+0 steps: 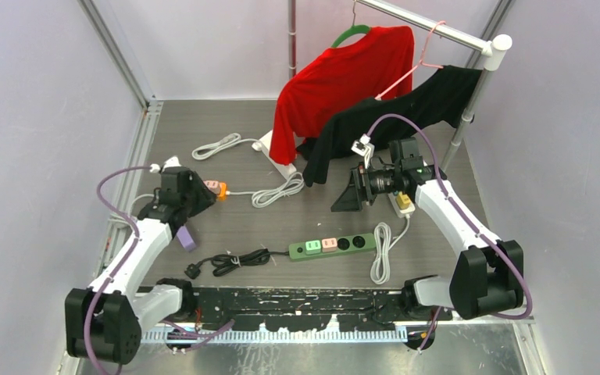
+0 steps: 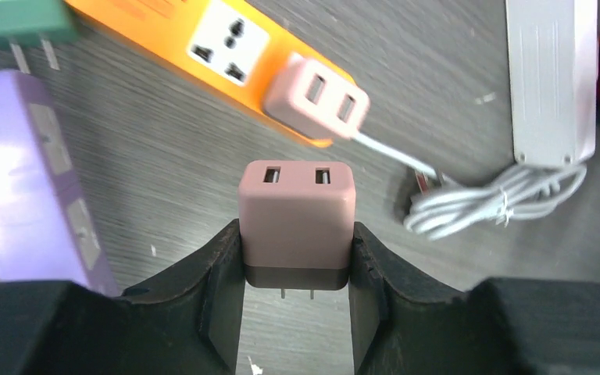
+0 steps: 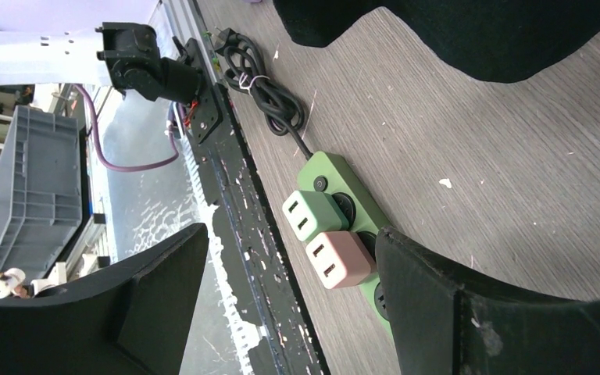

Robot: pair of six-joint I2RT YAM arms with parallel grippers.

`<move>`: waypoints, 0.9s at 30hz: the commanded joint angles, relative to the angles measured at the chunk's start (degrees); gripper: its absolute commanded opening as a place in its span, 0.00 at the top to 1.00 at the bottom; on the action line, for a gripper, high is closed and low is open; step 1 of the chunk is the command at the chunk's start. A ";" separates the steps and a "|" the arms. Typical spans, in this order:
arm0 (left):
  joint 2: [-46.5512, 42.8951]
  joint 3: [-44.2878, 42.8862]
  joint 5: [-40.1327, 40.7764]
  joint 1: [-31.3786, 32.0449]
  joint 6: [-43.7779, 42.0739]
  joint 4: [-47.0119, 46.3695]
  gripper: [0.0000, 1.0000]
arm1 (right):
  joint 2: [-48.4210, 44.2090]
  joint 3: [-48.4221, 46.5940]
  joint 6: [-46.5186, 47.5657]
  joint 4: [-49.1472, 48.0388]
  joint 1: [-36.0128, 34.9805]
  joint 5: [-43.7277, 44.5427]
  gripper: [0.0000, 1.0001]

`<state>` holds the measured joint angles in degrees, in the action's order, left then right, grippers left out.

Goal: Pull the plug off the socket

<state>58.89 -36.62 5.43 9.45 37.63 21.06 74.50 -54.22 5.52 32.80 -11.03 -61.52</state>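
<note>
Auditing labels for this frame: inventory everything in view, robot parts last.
green strip: 1, green, front centre
orange strip: 1, orange, by left arm
purple strip: 1, purple, left
white strip: 1, white, back centre
green adapter: 1, green, in green strip
pink adapters: 2, pink, in green and orange strips
held adapter: 1, pink, unplugged, prongs showing
black cord: 1, black, left of green strip
red shirt: 1, red, hanging
black shirt: 1, black, hanging
left gripper: jaws shut on held adapter
right gripper: jaws open
</note>
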 commanded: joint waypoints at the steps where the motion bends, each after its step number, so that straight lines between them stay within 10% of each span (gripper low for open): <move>1: 0.12 -4.87 3.22 -4.47 6.46 -1.67 1.00 | -2.27 -2.41 1.07 -0.23 0.22 -0.38 0.17; 27: 48.18 -42.56 6.31 -20.24 6.28 7.32 0.77 | -3.03 -1.84 2.27 -0.38 0.22 -1.30 0.16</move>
<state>107.26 -75.94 11.77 -10.13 46.00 27.75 73.49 -54.22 6.42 33.04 -11.00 -61.58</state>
